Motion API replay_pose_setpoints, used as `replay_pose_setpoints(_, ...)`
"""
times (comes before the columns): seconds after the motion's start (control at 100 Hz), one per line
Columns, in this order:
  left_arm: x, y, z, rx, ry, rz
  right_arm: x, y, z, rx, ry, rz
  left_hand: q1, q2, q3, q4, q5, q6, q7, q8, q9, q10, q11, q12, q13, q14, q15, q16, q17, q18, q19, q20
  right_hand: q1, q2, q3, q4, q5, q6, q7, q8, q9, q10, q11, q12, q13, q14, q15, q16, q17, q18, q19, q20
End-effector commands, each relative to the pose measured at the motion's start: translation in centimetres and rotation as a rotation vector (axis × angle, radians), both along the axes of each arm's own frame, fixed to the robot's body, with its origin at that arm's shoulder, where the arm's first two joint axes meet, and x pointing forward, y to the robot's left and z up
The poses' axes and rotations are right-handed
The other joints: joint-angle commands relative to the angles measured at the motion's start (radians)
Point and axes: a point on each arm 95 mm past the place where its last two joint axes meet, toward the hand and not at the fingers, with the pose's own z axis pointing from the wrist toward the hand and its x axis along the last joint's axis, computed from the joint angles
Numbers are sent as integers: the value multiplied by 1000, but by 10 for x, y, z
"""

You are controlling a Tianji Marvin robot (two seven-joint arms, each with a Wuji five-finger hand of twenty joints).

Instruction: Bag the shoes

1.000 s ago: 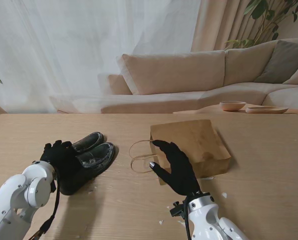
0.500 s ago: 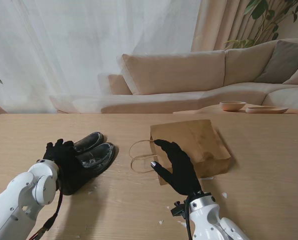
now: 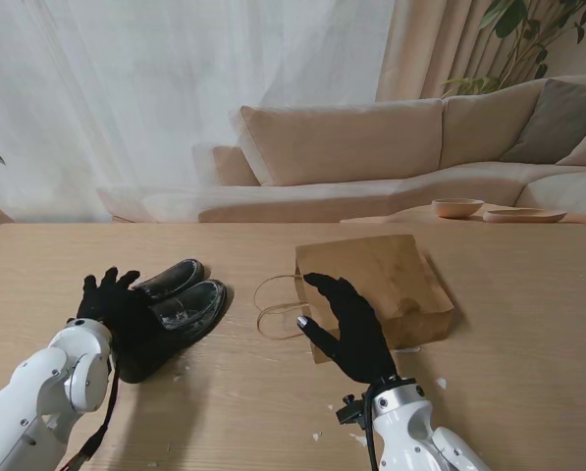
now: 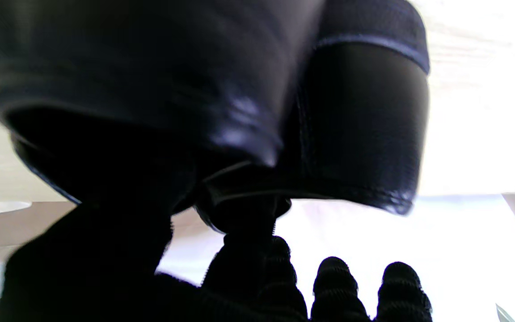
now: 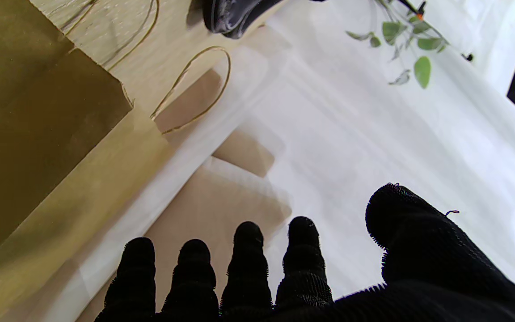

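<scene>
Left robot hand, seen from my stand camera, rests at the heels of the black shoes, fingers spread and open. The shoes sit side by side on the desk, left of centre. Right robot hand hovers open, fingers extended, over the near edge of the flat brown paper bag, whose cord handles lie between bag and shoes.

Left wrist view: the shoes' heels fill the frame, blurred, with the thumb and a finger reaching into the shoes' openings; I cannot tell whether the thumb touches.

Right wrist view: four fingers and thumb are splayed beside the bag, holding nothing.
</scene>
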Motion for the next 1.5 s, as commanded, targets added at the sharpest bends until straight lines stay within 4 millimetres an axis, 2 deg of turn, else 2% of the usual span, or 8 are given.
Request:
replay_pose_setpoints(0.0, -2, -2, 2, 14, -5, 6, -3, 4, 0, 12, 8, 10, -28, 5, 1, -15, 12, 74, -11, -10, -37, 24, -30, 28, -22, -6, -22, -21, -2, 5, -39, -28, 10, -17, 14, 37, -1, 0, 3, -8, -21, -29, 13, 0, -6, -26, 6, 5, 0, 2, 14, 11)
replay_pose_setpoints(0.13, -3, -4, 4, 20, -5, 17, -2, 4, 1, 13, 7, 10, -55, 8, 5, -19, 137, 95, 6, -4, -14, 24, 12, 50, -21, -1, -15, -9, -1, 5, -36, -30, 10, -17, 14, 37, -1, 1, 3, -9, -21, -28, 12, -1, -7, -25, 5, 4, 0, 2, 14, 11)
replay_pose_setpoints(0.26, -2, -7, 2, 29, 1, 22, -3, 4, 1, 14, 7, 10, -52, 16, -1, -21, 167, 93, -7, -4, 9, 33, 52, 46, -19, 5, -11, 9, -2, 9, -30, -23, 10, -18, 15, 36, -1, 1, 4, -10, -21, -29, 10, -2, -6, -26, 6, 5, 0, 2, 14, 11)
replay_pose_setpoints(0.75, 0, -15, -17, -37, 54, 50, -2, 6, 1, 11, 8, 12, 7, -5, -6, -15, -139, -200, -40, -13, -34, -34, -42, 22, -21, -4, -20, -1, -4, 3, -26, -4, 9, -19, 15, 36, -2, 1, 6, -12, -20, -29, 10, -2, -6, -25, 7, 5, 0, 3, 14, 11)
replay_pose_setpoints(0.93, 7, -14, -30, -129, 45, 88, -2, 6, 1, 9, 10, 12, -65, -33, 51, -22, -143, -197, -2, -24, -33, -38, -45, 14, -20, -12, -20, -10, -2, -6, -31, -9, 8, -18, 15, 36, -2, 2, 7, -13, -20, -29, 10, -2, -6, -25, 6, 5, 0, 2, 14, 11)
replay_pose_setpoints(1.11, 14, -12, -34, -195, 66, 125, -2, 6, 1, 5, 11, 11, -62, -30, 63, -25, -60, -163, 38, -13, -31, -34, -35, 30, -20, -12, -19, -10, -1, -9, -35, -15, 9, -19, 16, 36, -2, 2, 8, -13, -20, -29, 10, -1, -6, -25, 7, 5, 0, 3, 14, 11)
replay_pose_setpoints(1.24, 20, -13, -35, -210, 75, 135, -2, 7, 1, 3, 11, 11, -43, -25, 55, -24, -88, -160, 23, -19, -34, -31, -35, 37, -20, -11, -18, -8, 0, -7, -35, -18, 8, -19, 16, 36, -2, 0, 8, -14, -20, -29, 10, -2, -6, -25, 7, 5, -1, 3, 14, 11)
replay_pose_setpoints(1.49, 29, -21, -45, -316, 82, 107, -1, 7, 2, 1, 13, 9, 129, 30, 16, -3, -140, -242, 54, -9, -34, -25, -32, 45, -18, -20, -15, 2, 0, -19, -22, -5, 8, -18, 16, 36, -1, 2, 9, -14, -20, -30, 10, -1, -6, -25, 7, 5, -1, 3, 14, 11)
